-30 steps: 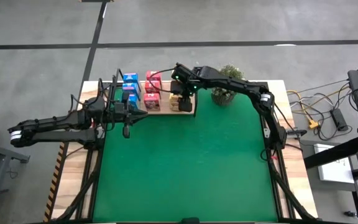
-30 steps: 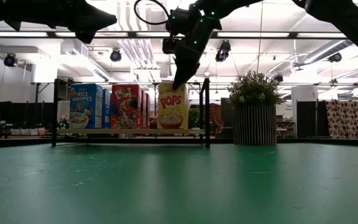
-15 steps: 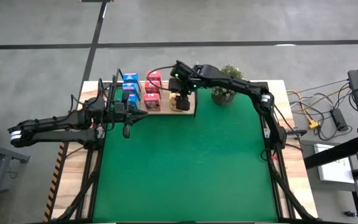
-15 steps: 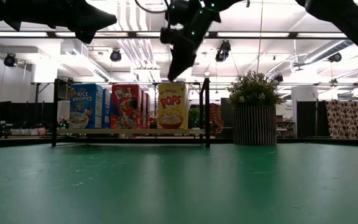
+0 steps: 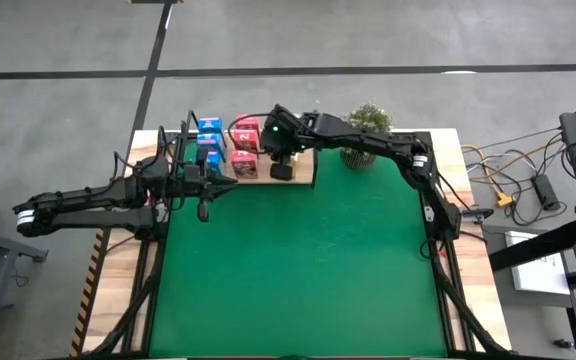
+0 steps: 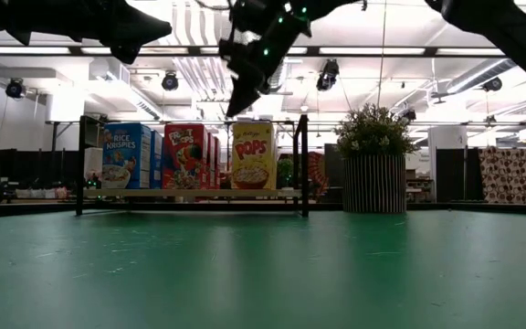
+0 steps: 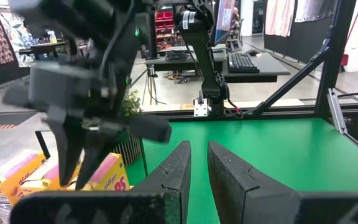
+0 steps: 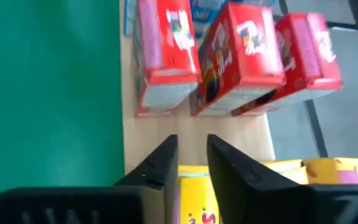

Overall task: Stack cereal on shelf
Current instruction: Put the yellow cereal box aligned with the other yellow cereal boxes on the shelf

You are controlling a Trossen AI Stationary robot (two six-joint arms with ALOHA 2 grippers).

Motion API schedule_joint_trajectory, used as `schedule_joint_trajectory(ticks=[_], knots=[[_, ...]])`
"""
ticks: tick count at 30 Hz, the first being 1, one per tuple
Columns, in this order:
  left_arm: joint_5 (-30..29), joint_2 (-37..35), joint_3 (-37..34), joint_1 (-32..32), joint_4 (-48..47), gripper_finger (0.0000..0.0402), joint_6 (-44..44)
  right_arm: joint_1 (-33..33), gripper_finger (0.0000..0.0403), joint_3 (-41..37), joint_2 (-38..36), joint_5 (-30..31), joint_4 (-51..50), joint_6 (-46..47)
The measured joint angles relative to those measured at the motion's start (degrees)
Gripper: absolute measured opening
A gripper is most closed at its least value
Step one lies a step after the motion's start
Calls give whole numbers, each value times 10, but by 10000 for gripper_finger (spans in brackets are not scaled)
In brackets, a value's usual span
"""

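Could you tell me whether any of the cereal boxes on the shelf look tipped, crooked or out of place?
Nothing stands out. In the low view the blue box, red box and yellow box stand upright side by side on the shelf, with the right gripper above them holding nothing.

The mat is plain dark green, edged by pale bare wood table. On the light wood shelf with black end frames, at about eleven o'clock on the mat, stand blue boxes, pink-red boxes with multicoloured print, and yellow boxes lettered in red. The plant is green in a dark ribbed pot
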Motion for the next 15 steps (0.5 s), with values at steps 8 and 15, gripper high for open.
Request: schedule_joint_trajectory(ticks=[8,15], knots=[[0,0,0,0,0,36,0,1,23,-1,12,-1,-23,-15],[0,0,0,0,0,36,0,1,18,-1,11,-1,-34,-27]])
